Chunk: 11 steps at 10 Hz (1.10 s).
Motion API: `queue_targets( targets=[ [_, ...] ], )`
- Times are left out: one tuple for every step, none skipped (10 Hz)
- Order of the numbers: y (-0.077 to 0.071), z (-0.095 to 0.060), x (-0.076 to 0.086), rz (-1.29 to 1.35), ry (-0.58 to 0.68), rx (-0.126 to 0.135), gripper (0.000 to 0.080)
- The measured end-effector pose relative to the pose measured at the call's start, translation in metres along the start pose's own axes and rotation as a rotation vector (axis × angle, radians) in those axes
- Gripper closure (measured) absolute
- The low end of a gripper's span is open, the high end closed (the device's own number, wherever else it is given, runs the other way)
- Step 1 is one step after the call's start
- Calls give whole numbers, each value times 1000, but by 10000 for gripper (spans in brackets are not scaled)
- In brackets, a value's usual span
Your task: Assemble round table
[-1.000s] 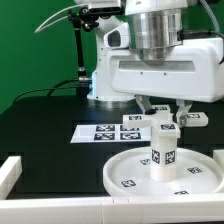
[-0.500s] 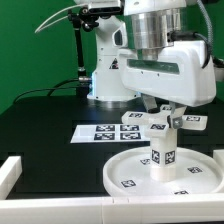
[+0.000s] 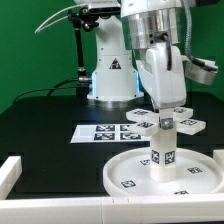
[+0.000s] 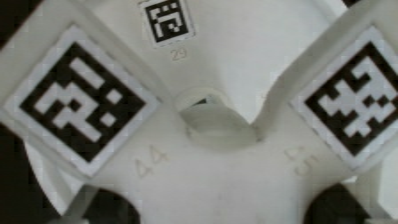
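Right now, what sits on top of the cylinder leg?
The cross base sits atop the leg, held at the hand. The joint underneath is covered.

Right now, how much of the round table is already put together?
Done: the leg stands upright in the middle of the round disc. In hand: the gripper holds the cross base on top of the leg and has turned since a moment ago. Left: whether the base is fully tight cannot be told.
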<state>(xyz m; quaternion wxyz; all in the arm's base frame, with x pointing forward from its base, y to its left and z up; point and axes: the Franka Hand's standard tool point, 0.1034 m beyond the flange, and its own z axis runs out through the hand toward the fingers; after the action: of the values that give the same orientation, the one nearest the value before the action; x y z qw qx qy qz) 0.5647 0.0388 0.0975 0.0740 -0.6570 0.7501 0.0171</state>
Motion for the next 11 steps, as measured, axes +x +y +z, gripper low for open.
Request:
queue_targets(
  targets=[
    [0,0,0,56,-3,6,351],
    [0,0,0,69,-5,6,351],
    [-1,0,0,132,-6,8,351],
    [-1,-1,0,161,-6,9,351],
    [-1,-1,0,180,-6,10,351],
    [-1,-1,0,223,-9,12,351],
    [-1,-1,0,265,-12,15,351],
    [-1,-1,0,358,-16,31,351],
    [-1,-1,1,408,-21,41,351],
    [-1,-1,1,432,-20,42,351],
    [-1,-1,1,425,-20,42,350]
  ],
)
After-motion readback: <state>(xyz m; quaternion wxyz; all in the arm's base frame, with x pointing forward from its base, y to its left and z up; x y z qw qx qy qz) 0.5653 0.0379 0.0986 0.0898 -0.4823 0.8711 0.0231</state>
